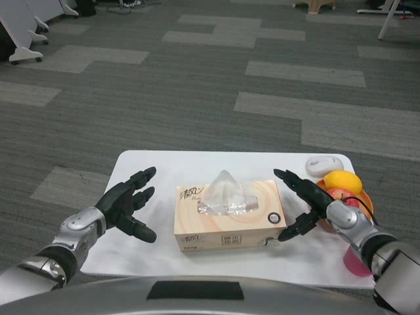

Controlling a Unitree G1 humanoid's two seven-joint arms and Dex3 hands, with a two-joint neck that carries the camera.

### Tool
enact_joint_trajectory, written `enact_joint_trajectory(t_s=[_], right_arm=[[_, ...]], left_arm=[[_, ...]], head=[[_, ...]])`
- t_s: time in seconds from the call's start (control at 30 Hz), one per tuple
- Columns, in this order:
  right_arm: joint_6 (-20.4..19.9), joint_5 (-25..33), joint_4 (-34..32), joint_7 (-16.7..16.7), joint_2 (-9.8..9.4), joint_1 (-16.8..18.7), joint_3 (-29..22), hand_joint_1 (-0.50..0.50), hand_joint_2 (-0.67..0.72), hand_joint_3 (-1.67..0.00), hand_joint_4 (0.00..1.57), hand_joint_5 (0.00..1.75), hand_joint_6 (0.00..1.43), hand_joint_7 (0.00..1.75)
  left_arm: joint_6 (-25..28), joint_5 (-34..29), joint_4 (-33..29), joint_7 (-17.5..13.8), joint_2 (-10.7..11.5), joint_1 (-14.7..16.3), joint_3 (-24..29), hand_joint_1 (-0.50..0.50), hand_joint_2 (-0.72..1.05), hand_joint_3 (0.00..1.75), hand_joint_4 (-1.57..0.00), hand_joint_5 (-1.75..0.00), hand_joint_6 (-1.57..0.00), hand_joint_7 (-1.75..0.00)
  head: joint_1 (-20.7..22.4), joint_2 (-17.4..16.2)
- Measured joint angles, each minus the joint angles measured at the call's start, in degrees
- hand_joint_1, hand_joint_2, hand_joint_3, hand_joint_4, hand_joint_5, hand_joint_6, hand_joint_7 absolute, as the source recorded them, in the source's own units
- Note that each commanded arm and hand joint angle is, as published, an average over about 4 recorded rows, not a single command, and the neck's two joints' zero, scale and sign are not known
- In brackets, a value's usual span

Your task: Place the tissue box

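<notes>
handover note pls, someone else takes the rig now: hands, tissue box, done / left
Left robot hand: open, fingers spread, left of the tissue box, not touching.
Right robot hand: open at the box's right end; contact cannot be told.
Tissue box: upright near the middle of the white table, tissue sticking out on top.
Also there: a white mouse and an orange bowl of fruit at the far right.
Done: box sits on the table, unheld.
Left: judging by the spread hands, possibly only pulling them clear.

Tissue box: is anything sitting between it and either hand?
Nothing visible does. The tissue box sits on the white table with bare tabletop between it and the open left hand. The right hand is right beside its other end, fingertips close to it. The fruit bowl and white mouse lie beyond that hand.
</notes>
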Motion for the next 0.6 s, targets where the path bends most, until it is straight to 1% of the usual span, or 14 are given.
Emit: enact_joint_trajectory(t_s=[0.1, 0.17, 0.27, 0.37, 0.47, 0.53, 0.6], right_arm=[[-0.27, -0.19, -1.96, 0.32, -0.57, 1.19, -1.88, -0.27, -0.27, -0.26, 0.0, 0.05, 0.0, 0.07], [-0.41, -0.22, -2.94, 0.49, -0.79, 1.74, -2.78, -0.3, -0.26, -0.3, 0.0, 0.0, 0.0, 0.07], [-0.51, -0.26, -4.73, 0.84, -1.23, 2.78, -4.27, -0.34, -0.27, -0.32, 0.0, 0.0, 0.0, 0.07], [-0.57, -0.26, -6.22, 1.16, -1.75, 3.61, -5.29, -0.39, -0.18, -0.4, 0.0, 0.0, 0.0, 0.07], [-0.58, -0.25, -7.49, 1.6, -2.04, 4.13, -6.04, -0.42, -0.16, -0.48, 0.0, 0.0, 0.0, 0.07], [-0.62, -0.26, -8.34, 2.02, -2.11, 4.39, -6.45, -0.42, -0.13, -0.48, 0.0, 0.05, 0.0, 0.07], [-0.66, -0.26, -9.27, 2.56, -2.24, 4.76, -6.85, -0.44, -0.07, -0.48, 0.0, 0.1, 0.0, 0.07]], left_arm=[[-0.34, -0.02, -2.09, -0.04, 0.57, 0.55, 2.44, 0.5, 0.03, 0.09, 0.0, 0.0, 0.0, 0.0], [-0.39, -0.03, -2.88, -0.04, 0.9, 0.72, 3.13, 0.5, 0.1, 0.09, 0.0, 0.0, 0.0, 0.0], [-0.41, -0.03, -3.63, -0.05, 1.01, 0.95, 3.76, 0.5, 0.16, 0.09, 0.0, 0.0, 0.0, 0.0], [-0.41, -0.03, -4.23, -0.1, 1.01, 1.2, 4.21, 0.5, 0.23, 0.09, 0.0, 0.0, 0.0, 0.0], [-0.42, -0.04, -4.65, -0.13, 1.01, 1.33, 4.52, 0.5, 0.25, 0.09, 0.0, 0.0, 0.0, 0.0], [-0.44, -0.04, -4.83, -0.15, 1.01, 1.44, 4.71, 0.5, 0.29, 0.09, 0.0, 0.0, 0.0, 0.0], [-0.47, -0.04, -5.0, -0.18, 1.01, 1.61, 5.01, 0.5, 0.34, 0.09, 0.0, 0.0, 0.0, 0.0]], head=[[0.04, 0.08], [-0.02, 0.09], [-0.14, 0.14], [-0.18, 0.22], [-0.27, 0.27], [-0.27, 0.27], [-0.28, 0.27]])
